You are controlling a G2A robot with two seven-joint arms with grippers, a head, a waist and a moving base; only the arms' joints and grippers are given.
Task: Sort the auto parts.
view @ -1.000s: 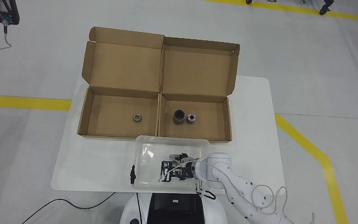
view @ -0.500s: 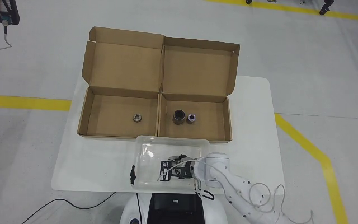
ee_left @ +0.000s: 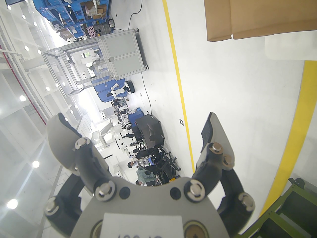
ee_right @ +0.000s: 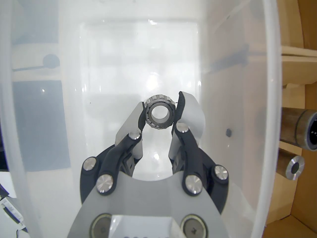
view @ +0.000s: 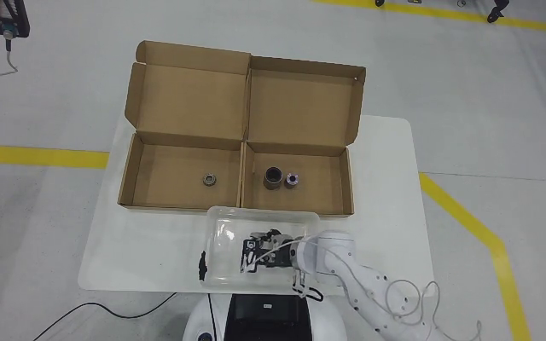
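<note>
A clear plastic bin [view: 223,223] stands at the table's near edge, in front of two open cardboard boxes. My right gripper [view: 254,254] is down inside it. In the right wrist view the right gripper [ee_right: 160,111] is shut on a small metal roller bearing [ee_right: 160,115], held end-on between the pads just above the bin floor [ee_right: 138,58]. The left box [view: 162,175] holds a small bearing [view: 209,179]. The right box [view: 324,183] holds a dark cylinder [view: 272,176] and a small silver-purple part [view: 293,179]. My left gripper [ee_left: 135,125] is open with nothing in it, off the table and facing the room.
The box lids [view: 247,89] stand open at the far side. The bin wall [ee_right: 235,50] closes in on both sides of the right gripper. Beyond it lie the dark cylinder [ee_right: 299,130] and silver part [ee_right: 293,167]. White table [view: 384,170] shows bare to the right of the boxes.
The right gripper has shifted a little toward the boxes inside the bin. The parts in the boxes have not moved.
</note>
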